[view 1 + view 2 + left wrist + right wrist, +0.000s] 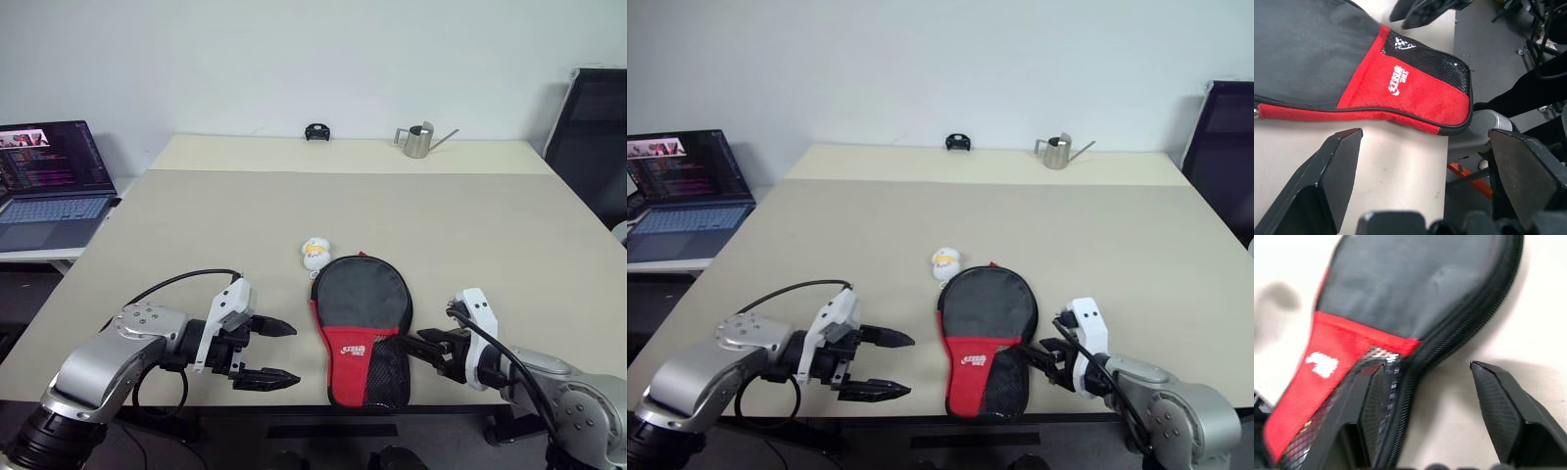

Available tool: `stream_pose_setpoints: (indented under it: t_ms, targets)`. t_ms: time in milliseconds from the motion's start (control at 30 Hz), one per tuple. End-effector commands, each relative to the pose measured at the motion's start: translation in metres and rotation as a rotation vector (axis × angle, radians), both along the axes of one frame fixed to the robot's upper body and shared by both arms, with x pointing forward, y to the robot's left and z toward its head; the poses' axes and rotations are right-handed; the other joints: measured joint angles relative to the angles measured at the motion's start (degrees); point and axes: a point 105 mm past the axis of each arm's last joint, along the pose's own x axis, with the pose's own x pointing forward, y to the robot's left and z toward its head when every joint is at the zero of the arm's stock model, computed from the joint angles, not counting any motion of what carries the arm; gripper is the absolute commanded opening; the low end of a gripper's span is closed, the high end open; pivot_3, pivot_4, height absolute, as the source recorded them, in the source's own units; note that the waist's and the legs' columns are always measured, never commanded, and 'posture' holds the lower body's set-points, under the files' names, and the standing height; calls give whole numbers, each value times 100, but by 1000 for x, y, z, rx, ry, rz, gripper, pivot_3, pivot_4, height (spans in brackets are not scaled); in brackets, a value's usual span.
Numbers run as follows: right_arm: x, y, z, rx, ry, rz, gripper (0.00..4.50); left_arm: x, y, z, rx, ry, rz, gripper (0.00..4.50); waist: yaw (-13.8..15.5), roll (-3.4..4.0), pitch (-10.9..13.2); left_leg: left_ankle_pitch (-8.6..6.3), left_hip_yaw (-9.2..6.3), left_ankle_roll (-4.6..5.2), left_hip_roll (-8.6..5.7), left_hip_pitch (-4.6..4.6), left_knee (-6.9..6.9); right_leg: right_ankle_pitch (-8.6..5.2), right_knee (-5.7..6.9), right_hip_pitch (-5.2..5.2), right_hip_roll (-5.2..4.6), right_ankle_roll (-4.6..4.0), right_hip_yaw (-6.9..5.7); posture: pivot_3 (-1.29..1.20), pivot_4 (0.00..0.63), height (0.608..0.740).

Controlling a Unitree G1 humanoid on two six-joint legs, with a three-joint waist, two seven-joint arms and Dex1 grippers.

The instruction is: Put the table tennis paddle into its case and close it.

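Note:
The case (pixel 362 323) lies flat near the table's front edge, black with a red panel, white logo and mesh section (pixel 1430 63). Its flap is down and its narrow end reaches the edge. The table tennis paddle is hidden. My left gripper (pixel 294 352) hovers open to the left of the case, pointing at it, with nothing between its fingers (pixel 1327 176). My right gripper (pixel 421 348) is at the case's right side, near the mesh end. It is open, with one finger (pixel 1374 411) over the zipper rim and the other (pixel 1498 406) above bare table.
A small white and yellow toy (pixel 314 252) sits just beyond the case. Further off are a laptop (pixel 49 186) on a side desk at the left, a metal watering can (pixel 419 140), a small black object (pixel 316 131) at the far edge, and a black chair (pixel 593 137) at the right.

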Motion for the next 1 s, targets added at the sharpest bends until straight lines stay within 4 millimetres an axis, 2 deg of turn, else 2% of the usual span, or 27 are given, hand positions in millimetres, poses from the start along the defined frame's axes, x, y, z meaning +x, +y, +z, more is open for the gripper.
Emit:
stream_pose_setpoints:
  t_ms: [33, 167, 200, 300, 367, 633, 733, 833, 1000]
  targets:
    - [-3, 0, 19, 11, -79, 62, 3083, 1, -2, 4, -9, -27, -15, 4500, -1, 1, 1, 0, 1, 0, 0, 0, 0, 0, 0, 0, 0, 0, 1, 0, 150, 740]
    - [7, 3, 41, 7, -185, 120, 4345, 6, -1, 6, -15, -38, -1, 4500, -5, 2, 1, 0, 1, 0, 0, 2, 0, 0, 2, 0, 1, 0, 0, 0, 150, 740]
    - [11, 7, 47, 0, -222, 141, 4492, 10, 0, 7, -17, -46, 16, 4500, -6, 2, 1, 0, 1, 1, 0, 2, 0, 0, 2, 1, 1, 0, -1, 0, 150, 740]
    - [21, 13, 58, -28, -303, 180, 4492, 21, 1, 11, -31, -64, 74, 4500, -9, 2, 1, 0, 1, 0, 0, 2, 0, 0, 2, 0, 3, 0, -2, 0, 150, 740]
    - [28, 23, 62, -51, -342, 242, 4492, 37, 4, 14, -39, -102, 167, 4500, -8, 1, 1, 0, 1, 1, 0, 1, 0, 0, 1, 1, 2, 0, -2, 0, 150, 740]
    - [53, 59, 62, -56, -434, 413, 4492, 73, 16, 26, -43, -210, 403, 4500, -16, 0, 2, 0, 0, 0, -1, 0, 2, 1, 1, -2, 2, 0, -1, 0, 150, 740]
    - [66, 70, 55, -60, -450, 437, 4492, 84, 22, 29, -36, -240, 486, 4500, -15, 0, 2, 1, 0, 0, -1, -1, 4, 1, 1, -2, 2, 0, 0, 0, 150, 740]
    - [77, 75, 39, -89, -441, 431, 4492, 93, 27, 30, -27, -262, 558, 4500, -10, 0, 2, 1, -1, 0, -1, -1, 3, 1, 1, -2, 2, 0, -2, 0, 150, 740]
    - [79, 76, 21, -106, -414, 407, 4492, 106, 30, 27, -25, -255, 650, 4500, 4, 0, 2, 1, -1, -1, -4, -7, 4, 1, 0, -6, -3, 0, -2, 0, 150, 740]
